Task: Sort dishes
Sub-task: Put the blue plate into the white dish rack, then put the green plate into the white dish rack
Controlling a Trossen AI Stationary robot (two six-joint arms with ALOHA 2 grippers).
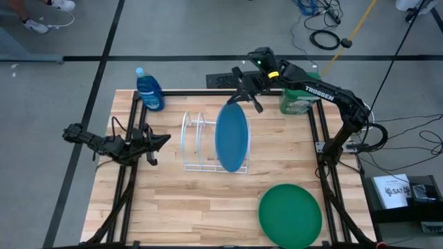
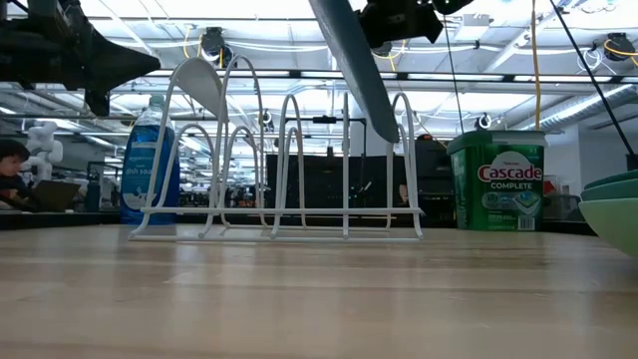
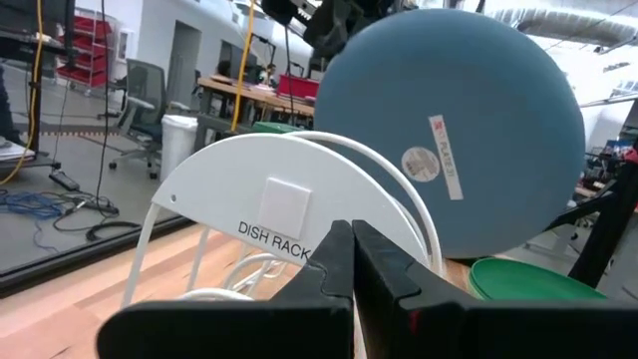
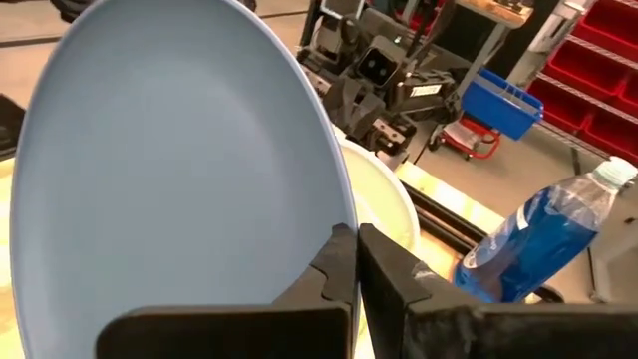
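Note:
A blue plate hangs on edge over the right end of the white wire rack, with my right gripper shut on it. In the low view the plate slants, and its lower edge dips between the rack's last wire loops. Whether it touches a wire I cannot tell. A dark green plate lies flat at the near right, on top of other green plates. My left gripper waits shut, left of the rack. My right gripper pinches the blue plate's rim between its two fingers, at the plate's upper, far edge. The fingers come from the far right, slanting down. The plate hangs below them, on edge and tilted, well above the rack's base.
A blue soap bottle stands at the far left. A green Cascade tub stands at the far right, under my right arm. Bare wood lies along the near edge, left of the green plates.

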